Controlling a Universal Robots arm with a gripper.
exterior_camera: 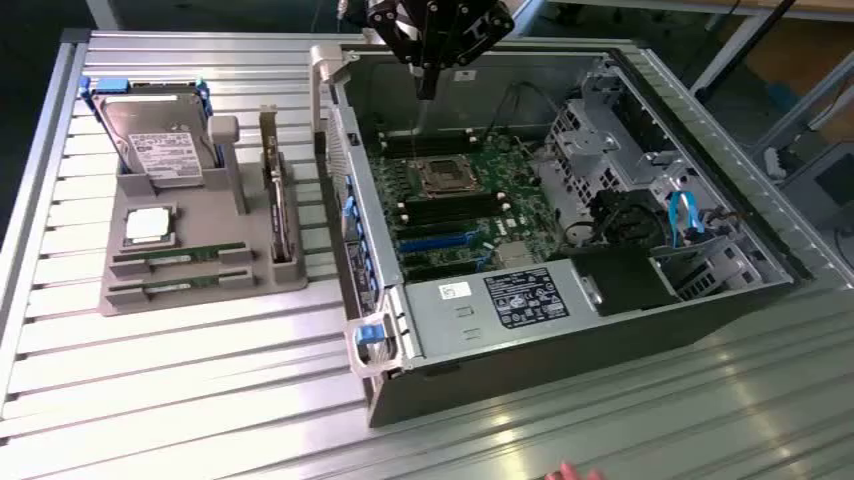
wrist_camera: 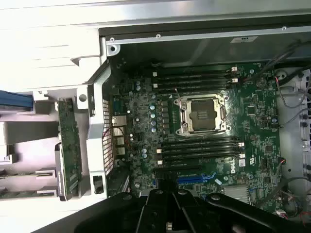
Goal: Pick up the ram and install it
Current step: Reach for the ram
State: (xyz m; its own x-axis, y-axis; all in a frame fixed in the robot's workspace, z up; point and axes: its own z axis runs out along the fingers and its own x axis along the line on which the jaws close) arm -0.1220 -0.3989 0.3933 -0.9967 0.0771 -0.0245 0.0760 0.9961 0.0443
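While poised over the open computer case (exterior_camera: 561, 372) with claw (exterior_camera: 427, 88) pinched together, hangs well apart from the ram (exterior_camera: 180, 257) resting in a slot of the grey tray (exterior_camera: 134, 302) on the worktop (exterior_camera: 160, 390).

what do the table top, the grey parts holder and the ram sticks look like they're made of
Table top: bare metal, likely aluminium, judging by its ribbed slats and dull sheen. Grey parts holder: matte plastic, perhaps printed; uniform grey, no glare. Ram sticks: thin green circuit board, going by colour and flat shape, lying in the holder's slots.
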